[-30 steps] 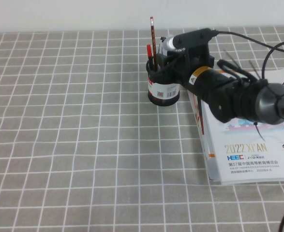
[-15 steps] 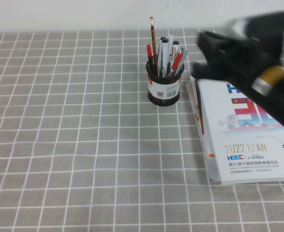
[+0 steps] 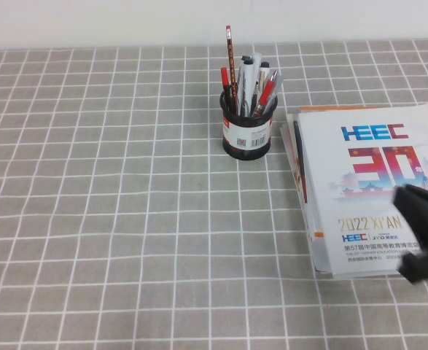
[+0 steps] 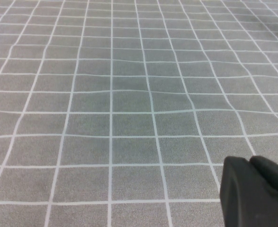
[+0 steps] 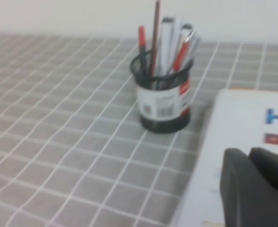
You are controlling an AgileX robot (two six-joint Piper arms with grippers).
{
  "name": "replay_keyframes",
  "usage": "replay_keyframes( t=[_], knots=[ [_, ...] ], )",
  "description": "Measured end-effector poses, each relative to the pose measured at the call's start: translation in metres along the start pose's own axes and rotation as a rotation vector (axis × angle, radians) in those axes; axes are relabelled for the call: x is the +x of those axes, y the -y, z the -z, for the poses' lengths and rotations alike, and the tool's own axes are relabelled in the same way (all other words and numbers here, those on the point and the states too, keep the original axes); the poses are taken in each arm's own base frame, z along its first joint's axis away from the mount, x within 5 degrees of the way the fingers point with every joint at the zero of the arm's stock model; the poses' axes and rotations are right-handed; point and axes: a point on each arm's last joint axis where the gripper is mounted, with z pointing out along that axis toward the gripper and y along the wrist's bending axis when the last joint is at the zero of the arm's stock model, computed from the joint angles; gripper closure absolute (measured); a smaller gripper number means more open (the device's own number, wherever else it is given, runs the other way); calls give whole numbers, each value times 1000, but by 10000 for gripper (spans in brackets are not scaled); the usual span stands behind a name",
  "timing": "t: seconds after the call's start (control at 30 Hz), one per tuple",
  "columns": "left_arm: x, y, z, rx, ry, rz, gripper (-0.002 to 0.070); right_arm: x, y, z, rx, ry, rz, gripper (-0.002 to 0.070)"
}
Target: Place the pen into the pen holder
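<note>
The pen point(image 3: 230, 58), a long thin red stick, stands upright in the black mesh pen holder point(image 3: 246, 135) at the back middle of the table, rising well above the other pens in it. The right wrist view also shows the holder point(image 5: 163, 101) and the pen point(image 5: 156, 33). My right gripper point(image 3: 423, 237) is at the near right over the booklets, far from the holder; its fingers are together and empty in the right wrist view point(image 5: 247, 153). My left gripper point(image 4: 248, 161) is shut and empty over bare checked cloth.
A stack of white booklets point(image 3: 367, 189) lies right of the holder and shows in the right wrist view point(image 5: 243, 123). Several shorter red-capped and grey pens fill the holder. Grey checked cloth point(image 3: 111, 204) covers the table.
My right arm has pulled away from the holder, back toward the near right. The pen stays standing in the holder.
</note>
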Motion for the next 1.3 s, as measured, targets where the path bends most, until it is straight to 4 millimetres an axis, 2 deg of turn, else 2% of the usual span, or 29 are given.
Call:
replay_keyframes(
  t=[0.23,0.43,0.63,0.83,1.1,1.3],
  knots=[
    [0,0,0,0,0,0,680,28,19,28,133,157,90,688],
    [0,0,0,0,0,0,680,30,33,55,251,211,90,688],
    [0,0,0,0,0,0,680,34,37,89,289,166,24,688],
    [0,0,0,0,0,0,680,53,33,112,332,59,-21,688],
    [0,0,0,0,0,0,680,62,34,121,424,34,-29,688],
    [0,0,0,0,0,0,680,66,30,121,381,3,-59,688]
  ],
)
